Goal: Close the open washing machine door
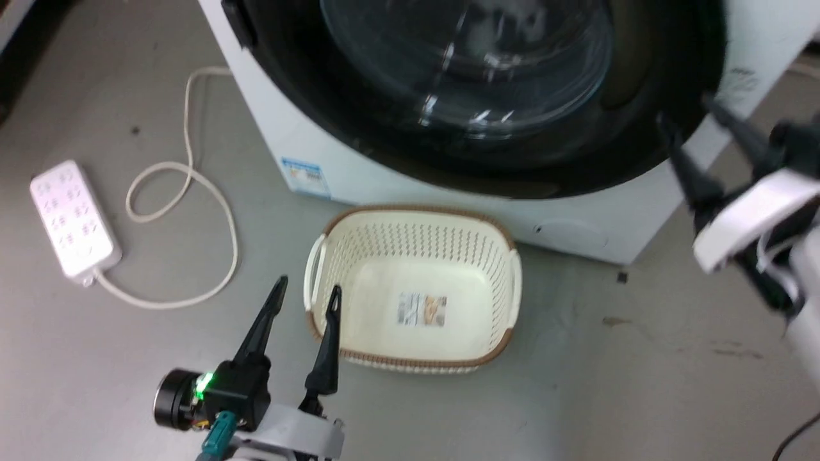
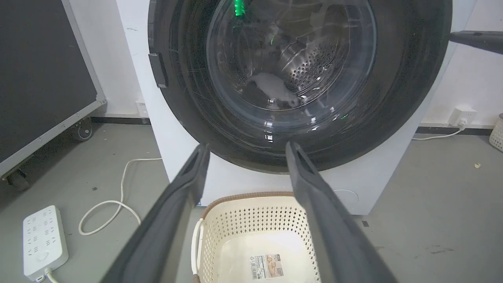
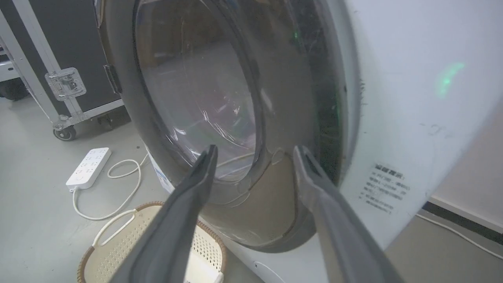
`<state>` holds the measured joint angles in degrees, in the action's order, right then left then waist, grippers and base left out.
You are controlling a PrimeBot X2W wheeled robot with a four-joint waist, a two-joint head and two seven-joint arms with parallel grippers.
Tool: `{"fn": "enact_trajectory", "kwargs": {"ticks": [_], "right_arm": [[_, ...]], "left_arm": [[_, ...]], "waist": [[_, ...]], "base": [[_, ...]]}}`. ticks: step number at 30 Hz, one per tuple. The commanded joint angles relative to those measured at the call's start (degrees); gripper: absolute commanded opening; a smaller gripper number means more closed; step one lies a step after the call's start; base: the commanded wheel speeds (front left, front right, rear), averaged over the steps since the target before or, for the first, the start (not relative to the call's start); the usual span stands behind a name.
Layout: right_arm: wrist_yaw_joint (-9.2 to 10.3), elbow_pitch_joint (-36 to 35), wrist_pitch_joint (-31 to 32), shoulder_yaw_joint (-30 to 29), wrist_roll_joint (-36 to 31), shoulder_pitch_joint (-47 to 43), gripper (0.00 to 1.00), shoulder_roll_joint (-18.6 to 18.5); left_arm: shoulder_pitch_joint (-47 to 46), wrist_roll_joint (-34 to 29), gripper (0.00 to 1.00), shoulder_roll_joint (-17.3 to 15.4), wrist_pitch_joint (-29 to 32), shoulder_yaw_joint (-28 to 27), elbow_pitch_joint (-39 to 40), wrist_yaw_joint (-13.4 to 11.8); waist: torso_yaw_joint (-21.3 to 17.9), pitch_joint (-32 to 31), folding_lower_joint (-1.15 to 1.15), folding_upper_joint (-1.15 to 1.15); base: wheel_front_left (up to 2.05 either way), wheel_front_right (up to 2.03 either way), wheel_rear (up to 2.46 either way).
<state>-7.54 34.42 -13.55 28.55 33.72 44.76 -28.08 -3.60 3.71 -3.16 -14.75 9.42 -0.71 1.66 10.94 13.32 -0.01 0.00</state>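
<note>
- Left gripper (image 1: 309, 287), with two long dark fingers, hangs low over the grey floor at the near left of the scene. Its fingers are spread apart and grasp nothing.
- Its tips point toward the machine, just beside the left rim of a cream perforated plastic basket (image 1: 384, 250) with a brown woven edge.
- Right gripper (image 1: 685, 114) sits at the far right, blurred in the head view. It is released too, with nothing between its fingers.
- In its own wrist view the right gripper's (image 3: 255, 149) tips frame the lower part of the door's black rim. Whether they touch it cannot be told.
- The large round washing machine door (image 1: 474, 77), with a glossy black rim and a bulging clear glass window, lies against the white front of the washing machine (image 1: 301, 141). Whether it is latched cannot be told.
- Through the glass, the left wrist view shows a perforated steel drum (image 2: 310, 63).
- The basket stands on the floor just in front of the machine, below the door, with a paper label inside.
- A white power strip (image 1: 73, 221) with a looping pale cord (image 1: 192, 179) lies on the floor at the left.
- A black case with metal edges and caster wheels (image 2: 39, 78) stands at the far left.
</note>
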Motion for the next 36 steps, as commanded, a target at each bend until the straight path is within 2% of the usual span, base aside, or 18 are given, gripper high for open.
{"fn": "enact_trajectory", "kwargs": {"ticks": [1,4,7,8,14,17,21,28,36], "right_arm": [[0.05,-0.3,-0.5,-0.2,-0.5,-1.5,1.0,0.3],[0.05,-2.2,-1.2,-2.3,-3.0,-6.4,1.0,1.2],[0.05,-5.4,-1.4,-7.2,-5.7,-12.0,1.0,3.1],[0.05,-10.0,-1.4,-14.6,-8.9,-18.2,1.0,6.6],[0.05,-19.5,-1.4,-25.3,-17.3,-30.8,1.0,14.9],[0.05,-23.4,-1.4,-28.3,-20.4,-36.4,1.0,19.5],[0.05,-28.4,-1.4,-30.6,-26.1,-44.7,1.0,23.9],[0.05,-30.2,-1.4,-31.0,-29.0,-49.2,1.0,25.1],[0.05,-30.1,-1.4,-30.7,-27.3,-49.3,1.0,25.2]], "left_arm": [[0.9,0.4,1.0,-0.3,-0.2,-0.4,-0.4,0.3],[2.1,1.5,1.0,-0.3,-0.2,-1.8,-1.3,1.2],[3.1,1.8,1.0,-0.4,-0.2,-2.9,-1.9,1.8],[4.0,1.9,1.0,-0.4,-0.2,-4.1,-2.1,2.1],[5.9,2.3,1.0,-0.4,-0.2,-6.0,-3.1,2.8],[6.5,2.3,1.0,-0.4,-0.2,-6.8,-3.6,3.0],[6.9,1.1,1.0,-0.5,-0.2,-6.4,-4.6,3.5],[7.7,0.0,1.0,-0.4,-0.2,-5.9,-5.4,3.2],[7.6,-0.1,1.0,-0.3,-0.2,-6.4,-6.0,2.4]], "waist": [[-2.3,-3.7,0.01,0.0],[-4.0,-6.7,0.01,0.0],[-5.6,-8.8,0.01,0.0],[-7.3,-10.3,0.01,0.0],[-9.5,-12.7,0.01,0.0],[-10.2,-13.4,0.01,0.0],[-10.8,-13.9,0.01,0.0],[-10.9,-14.2,0.01,0.0],[-10.9,-14.5,0.01,0.0]], "base": [[0.0,0.0,0.0],[0.0,0.0,0.0],[0.0,0.0,0.0],[0.0,0.0,0.0],[0.0,0.0,0.0],[0.0,0.0,0.0],[0.0,0.0,0.0],[0.0,0.0,0.0],[0.0,0.0,0.0]]}}
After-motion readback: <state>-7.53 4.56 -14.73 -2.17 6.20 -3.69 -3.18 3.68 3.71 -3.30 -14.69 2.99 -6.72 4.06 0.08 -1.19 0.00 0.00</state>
